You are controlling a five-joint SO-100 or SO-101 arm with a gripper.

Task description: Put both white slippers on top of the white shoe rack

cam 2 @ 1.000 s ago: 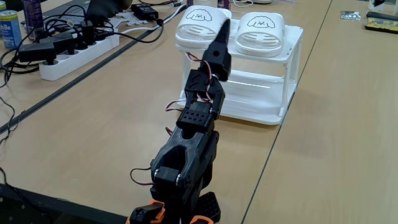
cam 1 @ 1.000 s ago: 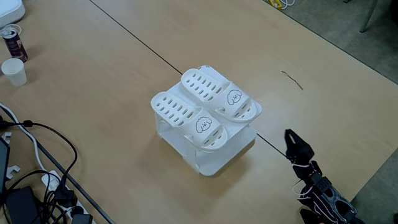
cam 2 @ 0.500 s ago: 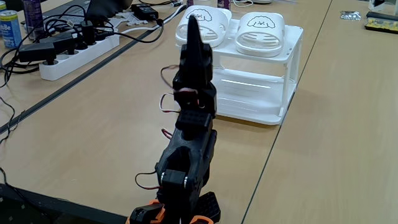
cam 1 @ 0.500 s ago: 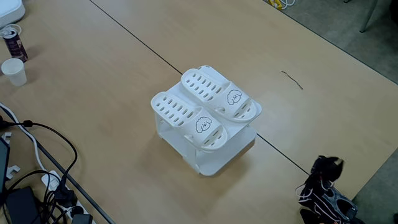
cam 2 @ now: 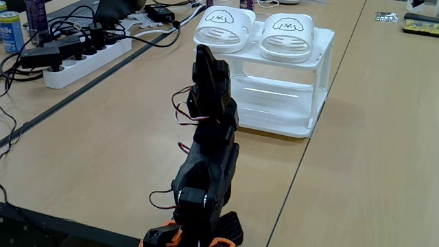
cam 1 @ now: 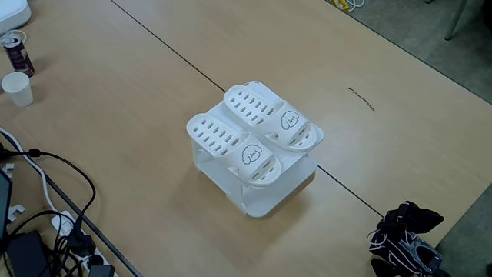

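Observation:
Two white slippers lie side by side on top of the white shoe rack (cam 1: 217,168) (cam 2: 321,62). One slipper (cam 1: 233,146) (cam 2: 223,27) sits beside the other slipper (cam 1: 274,117) (cam 2: 288,31), cartoon faces toward the arm. My black arm is folded back over its base, well clear of the rack. The gripper (cam 2: 202,51) points upward in front of the rack, its jaws together with nothing in them. In a fixed view from above the gripper (cam 1: 432,218) is a dark shape at the lower right table edge.
A power strip (cam 2: 82,51) with tangled cables (cam 1: 54,192) lies to the left of the arm. A paper cup (cam 1: 17,88) and a can (cam 1: 17,52) stand at the far corner. A thin wire (cam 1: 361,98) lies on the table to the right of the rack.
The arm has pulled back from the rack and folded up over its base, the gripper swinging up and away. Both slippers stay put on the rack.

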